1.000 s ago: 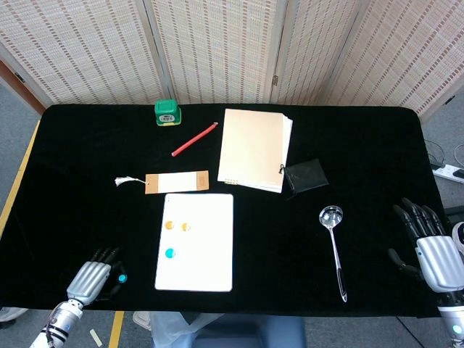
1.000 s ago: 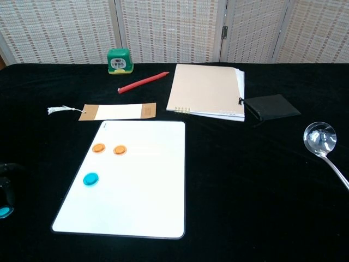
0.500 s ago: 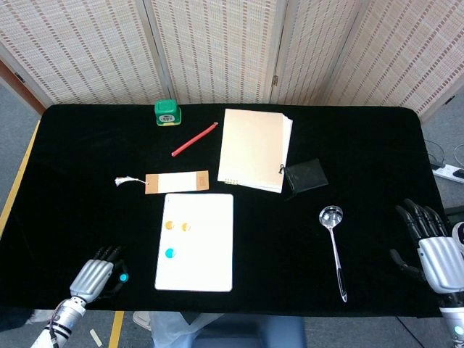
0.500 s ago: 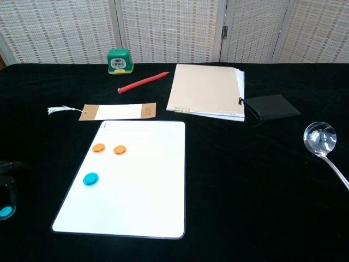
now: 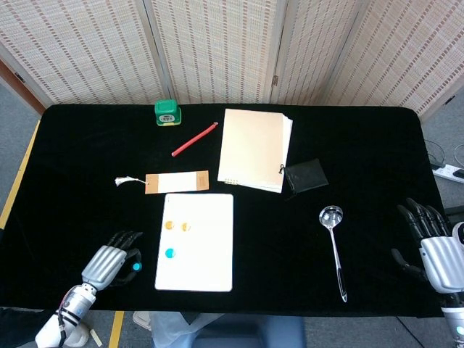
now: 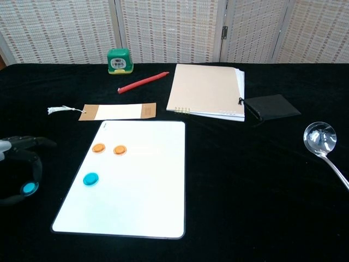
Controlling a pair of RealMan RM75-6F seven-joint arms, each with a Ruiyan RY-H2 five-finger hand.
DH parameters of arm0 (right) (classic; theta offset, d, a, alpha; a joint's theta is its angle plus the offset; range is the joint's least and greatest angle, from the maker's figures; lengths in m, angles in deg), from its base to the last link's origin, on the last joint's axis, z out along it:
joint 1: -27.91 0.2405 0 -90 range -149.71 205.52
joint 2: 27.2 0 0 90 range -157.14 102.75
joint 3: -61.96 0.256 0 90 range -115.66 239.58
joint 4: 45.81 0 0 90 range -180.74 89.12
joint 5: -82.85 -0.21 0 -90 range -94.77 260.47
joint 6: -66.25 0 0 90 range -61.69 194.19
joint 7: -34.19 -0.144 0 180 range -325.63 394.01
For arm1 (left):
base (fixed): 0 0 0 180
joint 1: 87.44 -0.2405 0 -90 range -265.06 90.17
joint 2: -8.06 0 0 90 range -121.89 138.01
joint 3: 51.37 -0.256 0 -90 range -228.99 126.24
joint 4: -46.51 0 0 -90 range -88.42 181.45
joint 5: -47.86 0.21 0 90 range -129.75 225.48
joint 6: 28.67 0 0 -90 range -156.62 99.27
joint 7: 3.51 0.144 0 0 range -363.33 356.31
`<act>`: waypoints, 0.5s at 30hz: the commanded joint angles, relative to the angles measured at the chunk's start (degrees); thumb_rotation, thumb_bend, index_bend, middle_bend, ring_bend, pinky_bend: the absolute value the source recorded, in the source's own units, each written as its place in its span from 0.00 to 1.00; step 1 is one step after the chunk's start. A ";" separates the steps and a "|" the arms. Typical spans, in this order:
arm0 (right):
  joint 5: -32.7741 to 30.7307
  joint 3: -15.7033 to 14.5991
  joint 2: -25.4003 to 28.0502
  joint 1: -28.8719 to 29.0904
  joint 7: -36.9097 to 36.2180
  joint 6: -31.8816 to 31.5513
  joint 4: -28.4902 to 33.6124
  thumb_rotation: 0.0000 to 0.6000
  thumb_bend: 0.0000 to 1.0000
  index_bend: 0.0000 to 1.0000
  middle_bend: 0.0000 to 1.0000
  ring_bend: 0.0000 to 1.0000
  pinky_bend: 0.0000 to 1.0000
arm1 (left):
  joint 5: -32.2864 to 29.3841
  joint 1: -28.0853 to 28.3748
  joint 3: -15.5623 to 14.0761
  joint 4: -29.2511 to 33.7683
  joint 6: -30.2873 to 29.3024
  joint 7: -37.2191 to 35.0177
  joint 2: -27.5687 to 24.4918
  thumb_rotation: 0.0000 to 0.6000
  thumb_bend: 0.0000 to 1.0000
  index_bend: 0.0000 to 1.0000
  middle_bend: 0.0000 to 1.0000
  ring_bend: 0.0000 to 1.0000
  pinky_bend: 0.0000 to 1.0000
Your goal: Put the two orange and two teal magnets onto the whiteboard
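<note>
The whiteboard point(image 5: 210, 272) point(image 6: 142, 185) lies flat at the front middle of the black table. Two orange magnets point(image 5: 170, 225) point(image 5: 186, 227) point(image 6: 98, 148) point(image 6: 119, 149) and one teal magnet point(image 5: 170, 253) point(image 6: 90, 178) sit on its left part. My left hand point(image 5: 112, 262) point(image 6: 19, 169) hovers just left of the board and pinches a second teal magnet point(image 5: 135, 267) point(image 6: 28, 189) between its fingertips. My right hand point(image 5: 433, 246) is at the table's right front edge, fingers apart, holding nothing.
A metal spoon point(image 5: 335, 246) point(image 6: 323, 143) lies right of the board. Behind the board are a paper tag point(image 5: 176, 182), a red pencil point(image 5: 194, 139), a notebook point(image 5: 255, 148), a black pouch point(image 5: 304, 175) and a green box point(image 5: 167, 112).
My left hand has lifted and moved right toward the whiteboard with the teal magnet still in its fingers. The right hand has barely shifted.
</note>
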 commanded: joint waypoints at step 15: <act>-0.89 -0.02 -0.17 -0.36 -0.57 0.18 -0.74 1.00 0.37 0.00 0.00 0.00 0.00 | -7.76 13.60 8.53 4.51 14.27 8.10 6.02 1.00 0.39 0.48 0.11 0.00 0.00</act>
